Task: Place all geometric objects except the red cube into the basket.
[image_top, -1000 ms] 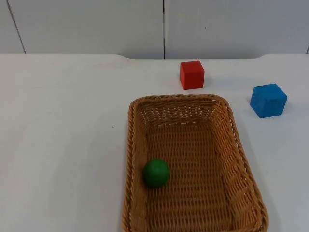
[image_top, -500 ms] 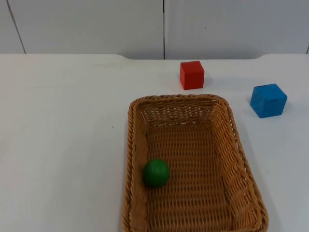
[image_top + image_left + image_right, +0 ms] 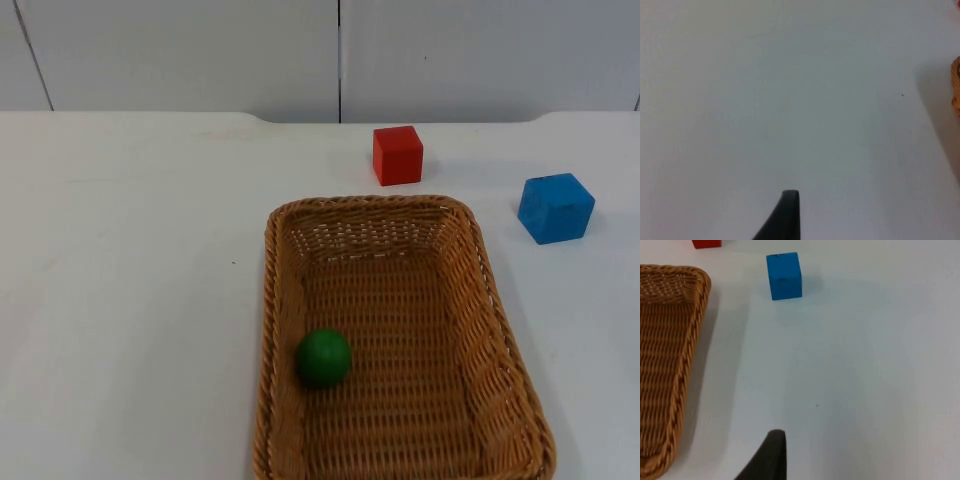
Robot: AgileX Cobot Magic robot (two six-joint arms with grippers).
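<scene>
Blue cube (image 3: pixel 556 208) lying outside wicker basket (image 3: pixel 478 250) holding green ball (image 3: pixel 323 358); risk: grabbing nearby red cube (image 3: pixel 398 155); finger state of both grippers untellable.

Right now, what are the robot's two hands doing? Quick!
Left gripper: above bare table, holding nothing seen; open or closed cannot be told.
Right gripper: above the table, same.

Ball (image 3: pixel 323 358) sits in basket (image 3: pixel 272 300) (near its left wall). One cube (image 3: pixel 398 155) just behind basket, other cube (image 3: pixel 556 208) right of it, on desk (image 3: pixel 130 280).
</scene>
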